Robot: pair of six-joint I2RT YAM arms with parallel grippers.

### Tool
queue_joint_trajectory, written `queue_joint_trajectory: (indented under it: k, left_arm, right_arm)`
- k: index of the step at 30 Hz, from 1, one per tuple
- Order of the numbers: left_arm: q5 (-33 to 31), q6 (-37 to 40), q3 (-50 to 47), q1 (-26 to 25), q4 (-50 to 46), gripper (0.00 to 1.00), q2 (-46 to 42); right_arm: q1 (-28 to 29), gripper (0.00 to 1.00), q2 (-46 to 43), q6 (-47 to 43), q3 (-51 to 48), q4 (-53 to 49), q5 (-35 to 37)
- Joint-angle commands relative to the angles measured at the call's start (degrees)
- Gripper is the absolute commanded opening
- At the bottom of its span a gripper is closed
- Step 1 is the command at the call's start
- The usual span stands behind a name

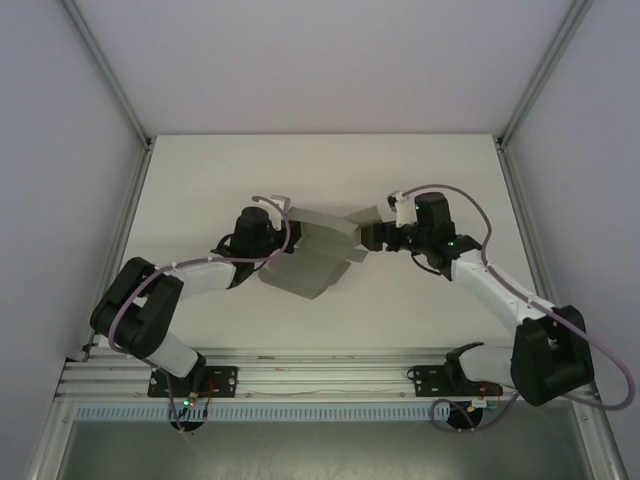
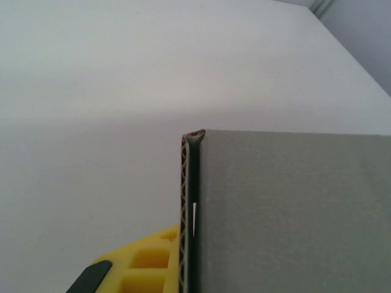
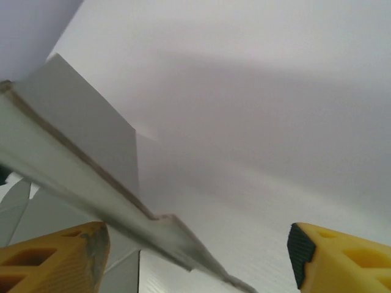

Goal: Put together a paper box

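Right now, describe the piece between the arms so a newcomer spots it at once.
Go to the middle of the white table. There, between the left claw and the right claw, lies the plain grey, partly folded cardboard box, with flaps standing at angles. Nothing else on the white surface is grey.

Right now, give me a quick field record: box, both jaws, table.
box: grey cardboard, partly folded, mid-table between the two arms
left jaws: at the box's left edge; one yellow finger sits against a folded corrugated edge, the other is hidden behind a panel, so the grip is unclear
right jaws: open at the box's right end, fingers wide apart, a flap edge crossing between them
table: white, inside a pale-walled enclosure
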Motion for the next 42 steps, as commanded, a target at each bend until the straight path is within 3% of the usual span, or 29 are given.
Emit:
queue_joint_trajectory:
  k: [1,11,17,25,30,35,42]
  left_arm:
    - [-5.6,-1.7,0.9,-0.5,-1.8,0.00,0.1]
    - [-8.6,-1.1,2.0,-1.4,-4.4,0.00,-1.1]
    - [-8.7,-1.1,1.8,-1.8,-4.2,0.00,-1.4]
    - [-8.2,-1.2,2.8,-2.7,-4.5,0.00,-0.1]
    - [-8.9,-1.4,3.4,-3.7,-5.1,0.00,0.6]
    - [-11.2,-1.6,2.8,-4.0,-5.3,0.00,-0.3]
    - [-15.3,-2.2,2.1,-4.0,-6.5,0.00,-1.9]
  right_arm:
    - [0.0,0.81,-6.1,2.5,0.5,2.5,3.0]
    - [2.3,0.83,-5.4,2.3,3.2,3.9,-1.4]
    - [5.4,0.84,-1.9,-0.7,3.6,2.3,9.0]
    - [10.2,0.83,6.2,-2.1,4.1,5.6,13.3]
    - [13.7,0.83,9.6,-0.3,4.8,11.8,25.0]
    - [14.2,0.85,8.3,3.4,2.8,16.2,30.0]
    - [14.2,0.88,-2.8,5.9,-3.5,7.5,32.5]
